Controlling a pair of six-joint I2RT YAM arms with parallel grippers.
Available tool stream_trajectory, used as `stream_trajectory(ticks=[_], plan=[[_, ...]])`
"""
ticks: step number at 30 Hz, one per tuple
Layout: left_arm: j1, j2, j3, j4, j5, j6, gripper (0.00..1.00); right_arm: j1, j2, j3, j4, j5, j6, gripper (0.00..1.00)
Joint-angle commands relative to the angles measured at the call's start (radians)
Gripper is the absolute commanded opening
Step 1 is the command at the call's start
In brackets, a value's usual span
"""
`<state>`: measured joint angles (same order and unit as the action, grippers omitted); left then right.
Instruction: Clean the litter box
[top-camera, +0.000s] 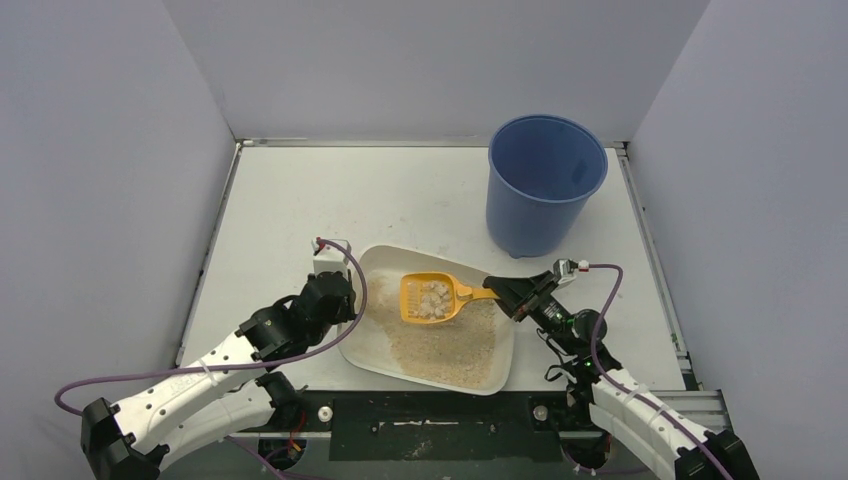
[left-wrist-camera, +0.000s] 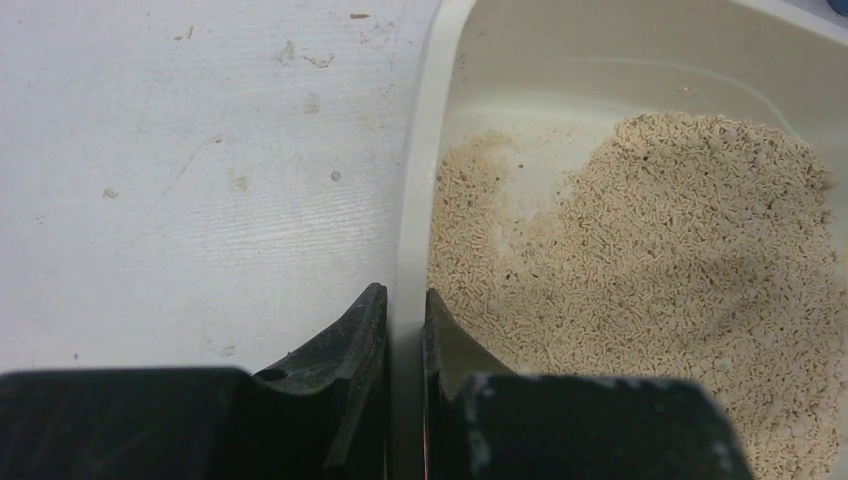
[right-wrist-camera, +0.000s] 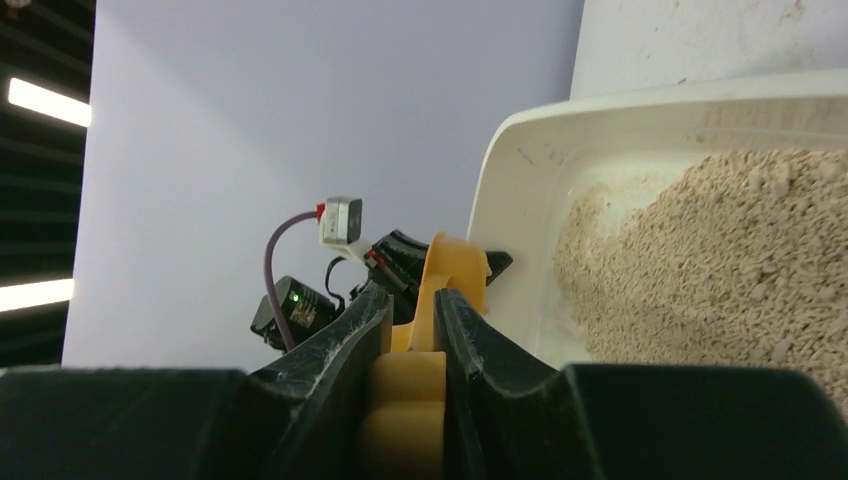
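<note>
Near the desk's (top-camera: 300, 200) front edge, about midway along it, sits the litter box (top-camera: 380, 268), with sandy litter (top-camera: 440, 345) spread inside. Left hand (left-wrist-camera: 405, 300) pinches the box's left rim between its 2 fingers. Right hand (right-wrist-camera: 413, 295) pinches the handle of an orange scoop (top-camera: 455, 292), which is over the litter and holds pale clumps (top-camera: 430, 296). A blue bucket (top-camera: 545, 185) stands toward the far right corner.
</note>
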<state>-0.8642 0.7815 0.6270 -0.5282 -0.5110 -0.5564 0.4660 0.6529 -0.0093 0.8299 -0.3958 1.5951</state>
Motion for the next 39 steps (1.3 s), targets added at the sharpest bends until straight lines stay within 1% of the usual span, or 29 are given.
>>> stream_trajectory(ticks=[1,2,3,4,6,7,9,10,12,14,19,23,28,32,39], plan=[[0.003,-0.021,0.043,0.156,0.053,-0.036,0.00,-0.054,0.017,-0.121,0.137,-0.007,0.027,0.00],[0.002,-0.017,0.057,0.144,0.059,-0.037,0.00,-0.033,0.029,-0.112,0.169,-0.027,0.033,0.00],[0.002,-0.016,0.063,0.133,0.063,-0.036,0.00,-0.008,0.027,-0.103,0.162,-0.030,0.029,0.00],[0.002,-0.020,0.058,0.130,0.060,-0.033,0.00,0.007,0.009,-0.094,0.123,-0.017,0.013,0.00],[0.004,-0.025,0.032,0.148,0.038,-0.020,0.00,-0.023,-0.048,-0.081,-0.046,0.012,-0.034,0.00],[0.006,-0.021,0.026,0.155,0.032,-0.020,0.00,-0.052,-0.064,-0.091,-0.061,0.012,-0.028,0.00],[0.008,-0.005,0.040,0.151,0.049,-0.025,0.00,-0.079,-0.053,-0.105,0.042,-0.038,0.012,0.00],[0.008,0.000,0.050,0.142,0.054,-0.030,0.00,-0.080,-0.044,-0.085,0.050,-0.072,0.009,0.00],[0.008,-0.004,0.043,0.139,0.052,-0.031,0.00,-0.081,-0.062,-0.044,-0.016,-0.099,-0.018,0.00],[0.010,-0.007,0.030,0.147,0.037,-0.015,0.00,-0.082,-0.100,-0.036,-0.081,-0.081,-0.033,0.00],[0.015,0.002,0.025,0.136,0.021,-0.030,0.00,-0.082,-0.136,-0.012,-0.132,-0.062,-0.048,0.00],[0.023,0.040,0.005,0.128,-0.008,-0.045,0.00,-0.083,-0.153,0.103,-0.261,-0.044,-0.131,0.00],[0.034,0.090,-0.018,0.134,0.003,-0.066,0.00,-0.091,-0.169,0.249,-0.419,0.013,-0.217,0.00],[0.039,0.096,-0.048,0.155,-0.001,-0.071,0.00,-0.099,-0.161,0.336,-0.465,0.068,-0.220,0.00],[0.043,0.121,-0.099,0.188,0.046,-0.126,0.00,-0.124,-0.094,0.482,-0.517,0.182,-0.241,0.00]])
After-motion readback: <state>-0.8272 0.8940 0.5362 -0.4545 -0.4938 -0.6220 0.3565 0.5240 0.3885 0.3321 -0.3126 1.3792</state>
